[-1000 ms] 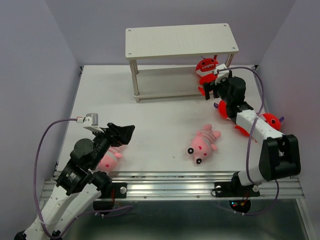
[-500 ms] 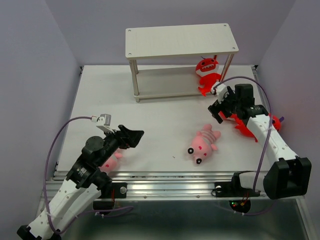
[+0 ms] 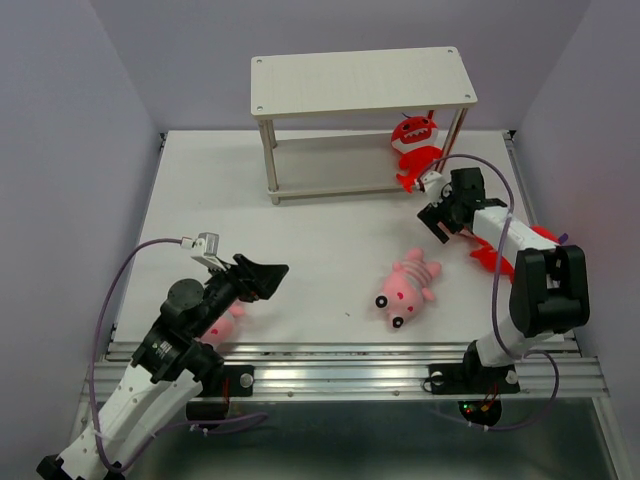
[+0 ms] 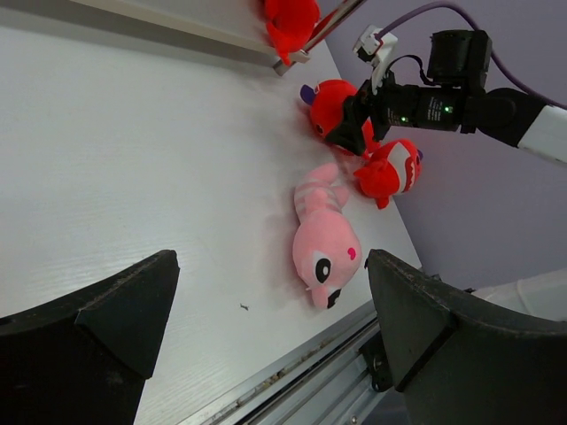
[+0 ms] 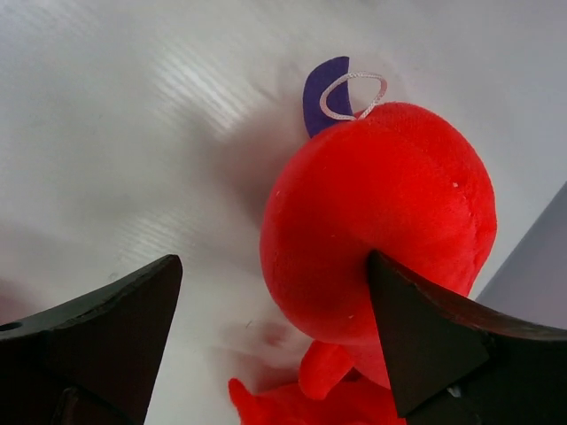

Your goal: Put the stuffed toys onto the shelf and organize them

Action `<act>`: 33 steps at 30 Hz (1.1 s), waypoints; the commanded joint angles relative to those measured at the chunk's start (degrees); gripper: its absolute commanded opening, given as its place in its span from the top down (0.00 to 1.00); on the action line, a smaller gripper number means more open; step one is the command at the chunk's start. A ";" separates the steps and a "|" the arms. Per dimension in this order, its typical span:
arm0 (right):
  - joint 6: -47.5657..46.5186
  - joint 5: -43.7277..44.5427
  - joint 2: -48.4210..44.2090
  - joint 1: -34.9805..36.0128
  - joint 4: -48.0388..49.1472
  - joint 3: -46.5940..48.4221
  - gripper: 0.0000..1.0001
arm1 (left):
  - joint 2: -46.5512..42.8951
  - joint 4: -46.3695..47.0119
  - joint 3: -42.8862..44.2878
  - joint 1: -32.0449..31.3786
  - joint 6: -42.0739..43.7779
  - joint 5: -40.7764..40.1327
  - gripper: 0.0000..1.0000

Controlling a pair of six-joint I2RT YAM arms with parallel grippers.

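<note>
Right hand (image 3: 436, 221) back from shelf (image 3: 360, 80), spread over red monster (image 5: 381, 204), left hand (image 3: 271, 278) spread

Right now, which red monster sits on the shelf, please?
The red monster on the lower tier's right end; the other two lie by the right gripper.
</note>
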 commanded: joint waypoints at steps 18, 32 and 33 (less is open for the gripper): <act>-0.10 2.13 -9.42 -3.37 10.84 -3.56 0.99 | 0.82 4.12 -0.59 0.09 0.30 1.92 0.01; 2.27 7.64 -6.74 -3.98 7.23 0.21 0.07 | 1.08 4.83 -1.03 0.09 0.30 2.63 0.01; 2.71 8.18 -5.41 -4.51 7.50 0.91 0.06 | 1.00 4.65 -1.03 0.09 0.30 2.54 0.01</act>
